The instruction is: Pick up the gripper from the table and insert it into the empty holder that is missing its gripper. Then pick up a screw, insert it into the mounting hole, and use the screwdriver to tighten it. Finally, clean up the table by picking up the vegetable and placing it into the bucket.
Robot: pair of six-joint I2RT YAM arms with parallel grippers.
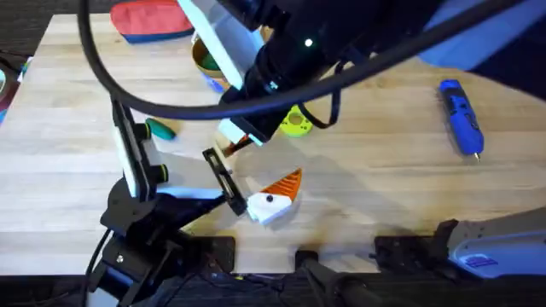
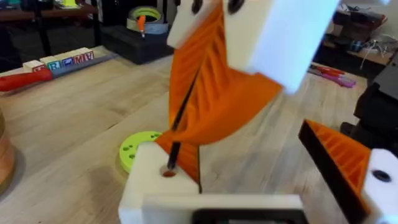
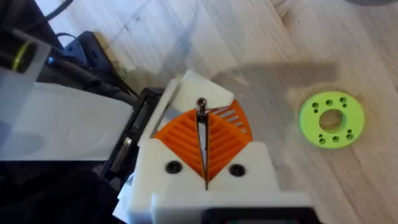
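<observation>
**A:** Where does the step stand?

**B:** The right gripper is clamped on a thin dark pin that I take for the screw, with its orange pads pressed together around the shaft. In the left wrist view the pin slants down into the mounting hole of the holder, the white block at the end of the left arm. So I judge the screw is entering the hole but isn't seated yet.

**A:** Is the left gripper holding that block?

**B:** I cannot tell. An orange fin sits against the white there, near the middle of the table, but the grasp itself isn't clear.

**A:** How should it be done well?

**B:** Bring the pin upright along the axis of the hole first, because at a slant it may bind on the rim. Lower it slowly and keep the block steady. Let go only once the screw stands without support, or it may topple out.

**A:** And after that?

**B:** The screwdriver lies well apart on the far right of the table and hasn't been picked up. The right arm is the natural one to fetch it. The vegetable lies on the left and the bucket stands on the far side.
</observation>
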